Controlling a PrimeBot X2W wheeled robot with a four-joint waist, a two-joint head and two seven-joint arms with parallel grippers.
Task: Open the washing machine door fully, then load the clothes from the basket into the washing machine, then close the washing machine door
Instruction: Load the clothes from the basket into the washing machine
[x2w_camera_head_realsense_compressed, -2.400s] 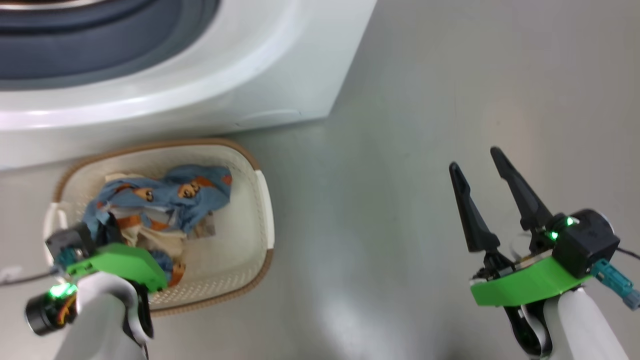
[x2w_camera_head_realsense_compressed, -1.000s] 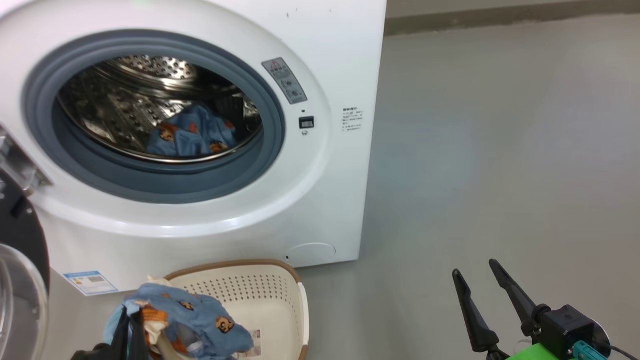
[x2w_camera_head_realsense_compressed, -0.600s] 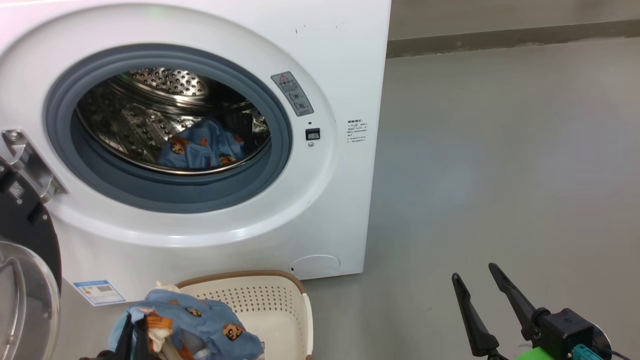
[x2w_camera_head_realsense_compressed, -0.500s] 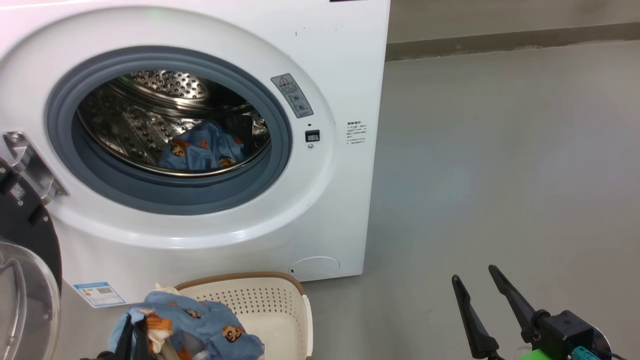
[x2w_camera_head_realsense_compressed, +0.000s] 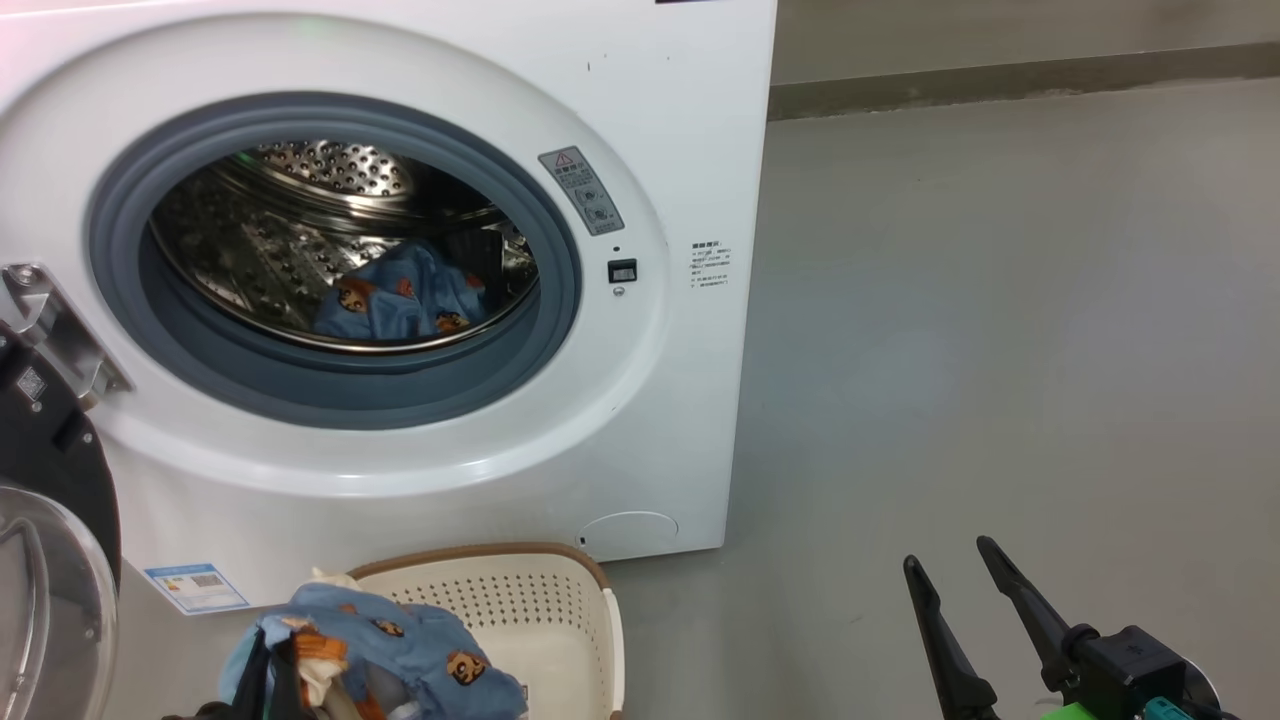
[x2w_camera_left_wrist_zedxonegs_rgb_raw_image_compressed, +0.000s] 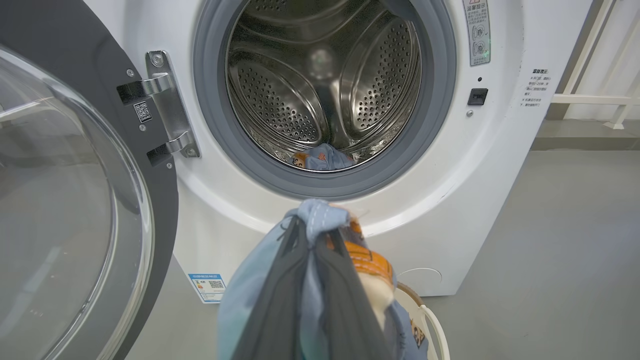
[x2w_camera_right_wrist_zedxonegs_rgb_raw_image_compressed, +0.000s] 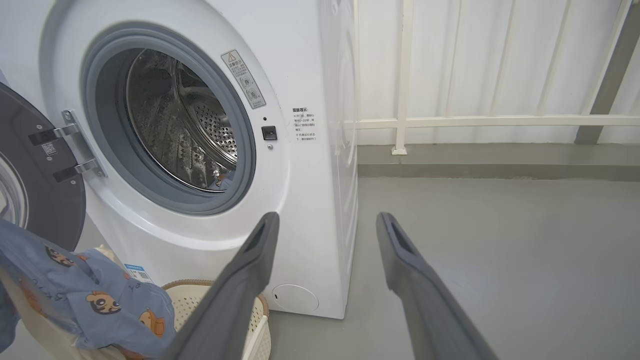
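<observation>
The white washing machine (x2w_camera_head_realsense_compressed: 660, 120) stands with its door (x2w_camera_left_wrist_zedxonegs_rgb_raw_image_compressed: 65, 200) swung wide to the left on a metal hinge (x2w_camera_left_wrist_zedxonegs_rgb_raw_image_compressed: 167, 105). One light blue printed piece of the clothes (x2w_camera_head_realsense_compressed: 400, 300) lies in the steel drum. My left gripper (x2w_camera_left_wrist_zedxonegs_rgb_raw_image_compressed: 315, 235) is shut on a bundle of blue and orange clothes (x2w_camera_head_realsense_compressed: 400, 650), held above the cream basket (x2w_camera_head_realsense_compressed: 560, 600) in front of the machine's lower panel. My right gripper (x2w_camera_head_realsense_compressed: 950, 565) hangs open over the bare floor to the right, with nothing between its fingers (x2w_camera_right_wrist_zedxonegs_rgb_raw_image_compressed: 240, 280).
Grey floor (x2w_camera_head_realsense_compressed: 1000, 300) stretches to the right of the machine. A white railing (x2w_camera_right_wrist_zedxonegs_rgb_raw_image_compressed: 475, 121) and a low kerb run along the back wall. A blue label sticker (x2w_camera_head_realsense_compressed: 195, 587) sits at the machine's lower left corner.
The head view has risen from the basket to the machine front. My left gripper has lifted a bundle of clothes out of the basket. Over the last second almost nothing moves.
</observation>
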